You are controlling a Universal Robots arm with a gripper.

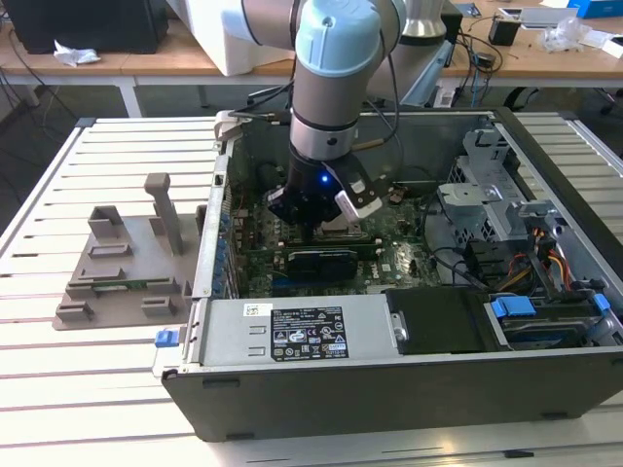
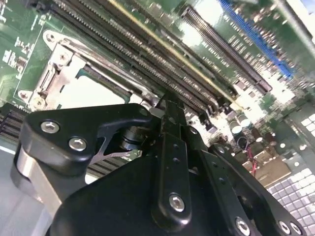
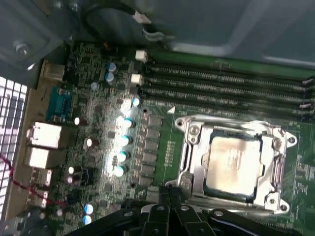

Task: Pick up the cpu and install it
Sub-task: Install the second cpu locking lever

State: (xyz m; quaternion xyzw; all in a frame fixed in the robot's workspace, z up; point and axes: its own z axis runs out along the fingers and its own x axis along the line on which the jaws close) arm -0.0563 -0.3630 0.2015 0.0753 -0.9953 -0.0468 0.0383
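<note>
My tool (image 3: 170, 199), fingers pressed together and empty, hangs beside the socket (image 3: 189, 147). The cpu (image 3: 231, 164) lies seated inside its metal frame.

I'm getting the exterior view looking down at the open case (image 1: 409, 389) from a distance; both wrist cams are sitting close above the motherboard (image 3: 98, 123), sharing the socket (image 3: 236, 162) & memory slots (image 2: 147, 59).

This looks like a robotics lab or electronics workshop. An opened computer case (image 1: 409, 282) sits on a slatted metal desk (image 1: 97, 389) mid-frame. Wooden benches (image 1: 146, 58) strewn with cables (image 1: 487, 58) line the top of the exterior view.
</note>
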